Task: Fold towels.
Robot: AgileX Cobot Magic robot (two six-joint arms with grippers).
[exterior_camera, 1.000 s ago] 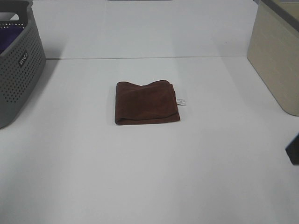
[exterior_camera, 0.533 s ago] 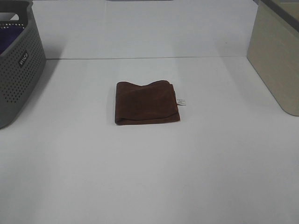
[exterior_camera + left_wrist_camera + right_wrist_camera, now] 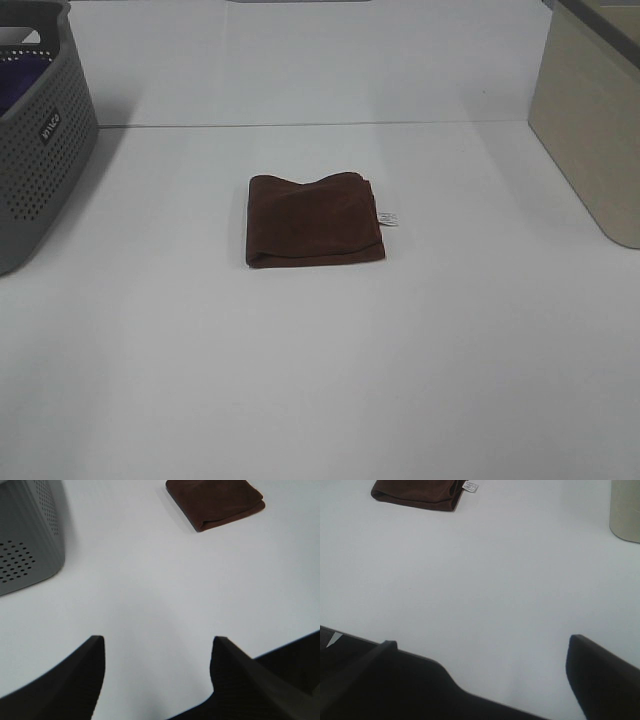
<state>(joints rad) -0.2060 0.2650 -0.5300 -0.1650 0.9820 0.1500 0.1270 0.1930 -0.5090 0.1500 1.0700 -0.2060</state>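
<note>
Terry towel [image 3: 314, 220] looks soft and limp; pinch its edge by the tag [image 3: 387, 218]. Your left gripper [image 3: 157, 655] and right gripper [image 3: 482, 655] hang spread, empty.

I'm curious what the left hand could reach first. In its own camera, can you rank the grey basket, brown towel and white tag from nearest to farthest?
1. Basket: nearest, off to one side.
2. Towel: farther, folded on the table.
3. Tag: out of this view.

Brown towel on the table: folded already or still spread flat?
Folded. The brown towel lies as a compact rectangle with doubled layers at its near edge, its white tag sticking out on one side.
</note>
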